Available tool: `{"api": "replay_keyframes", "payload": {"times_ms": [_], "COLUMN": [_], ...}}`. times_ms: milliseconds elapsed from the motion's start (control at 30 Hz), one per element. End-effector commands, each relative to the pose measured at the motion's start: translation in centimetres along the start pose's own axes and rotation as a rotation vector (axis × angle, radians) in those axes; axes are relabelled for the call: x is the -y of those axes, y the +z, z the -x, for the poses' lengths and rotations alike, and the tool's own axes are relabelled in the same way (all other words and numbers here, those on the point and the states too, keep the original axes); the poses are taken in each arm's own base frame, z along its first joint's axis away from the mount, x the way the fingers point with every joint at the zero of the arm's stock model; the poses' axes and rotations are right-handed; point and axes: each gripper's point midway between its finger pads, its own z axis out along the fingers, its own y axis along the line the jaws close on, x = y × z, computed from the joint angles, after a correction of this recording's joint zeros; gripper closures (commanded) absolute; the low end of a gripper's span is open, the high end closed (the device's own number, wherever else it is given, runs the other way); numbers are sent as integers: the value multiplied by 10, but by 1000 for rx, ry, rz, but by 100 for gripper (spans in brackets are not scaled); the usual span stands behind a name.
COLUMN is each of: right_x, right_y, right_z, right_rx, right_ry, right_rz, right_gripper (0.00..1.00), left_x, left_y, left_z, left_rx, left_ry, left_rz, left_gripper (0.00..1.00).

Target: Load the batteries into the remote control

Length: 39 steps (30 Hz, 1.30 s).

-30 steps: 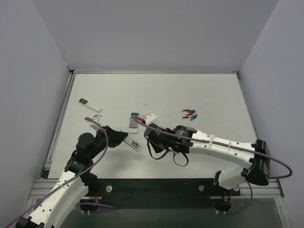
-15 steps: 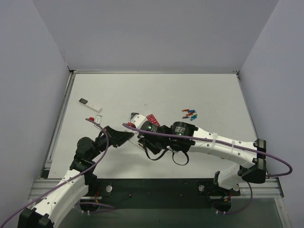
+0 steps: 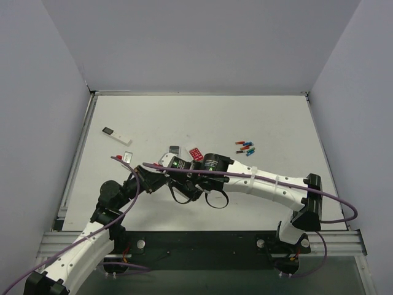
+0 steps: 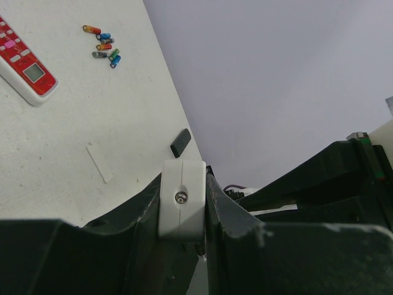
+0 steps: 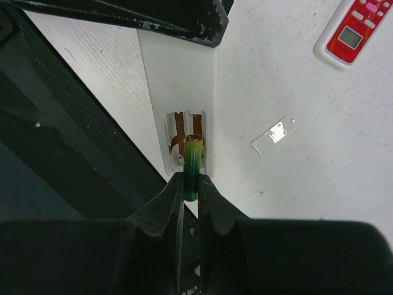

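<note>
The remote control (image 4: 182, 200) is a slim white bar clamped end-on between the jaws of my left gripper (image 4: 183, 184). In the right wrist view its back faces up, with the battery compartment (image 5: 184, 138) open and showing copper contacts. My right gripper (image 5: 191, 184) is shut on a green battery (image 5: 192, 161), whose tip hangs over that compartment. Several loose batteries (image 3: 245, 147) in red, blue and green lie on the table at the right. In the top view the two grippers meet near the table's front, and the remote is hidden beneath them.
A red-faced remote (image 3: 196, 153) and a small grey remote (image 3: 174, 149) lie just behind the grippers. A white stick with a black end (image 3: 116, 135) sits at the far left. A thin clear cover plate (image 5: 271, 136) rests on the table beside the remote.
The right arm has shifted slightly left with the green battery, closer to the left gripper, uncovering the red remote. The left gripper has stayed shut on the white remote and barely moved.
</note>
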Motion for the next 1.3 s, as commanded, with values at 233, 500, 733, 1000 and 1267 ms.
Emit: {"api": "replay_keyframes", "payload": {"times_ms": [233, 500, 733, 1000, 1267], "right_x": [5, 14, 15, 17, 12], "right_y": [2, 7, 11, 16, 20], "right_z": [-12, -9, -5, -1, 5], "right_rx": [-105, -110, -110, -112, -109], "right_ry": [-9, -2, -20, -35, -64], "right_rz": [-9, -51, -59, -87, -81], "right_gripper": [100, 100, 100, 99, 97], "left_x": [20, 22, 26, 27, 27], "left_y": [-1, -2, -3, -4, -4], "left_z": [4, 2, 1, -1, -2], "left_rx": [18, 7, 0, -1, -3], "left_ry": [-3, -12, -22, -51, -67], "left_rz": [-86, -98, -114, -119, -116], "left_gripper": [100, 100, 100, 100, 100]}}
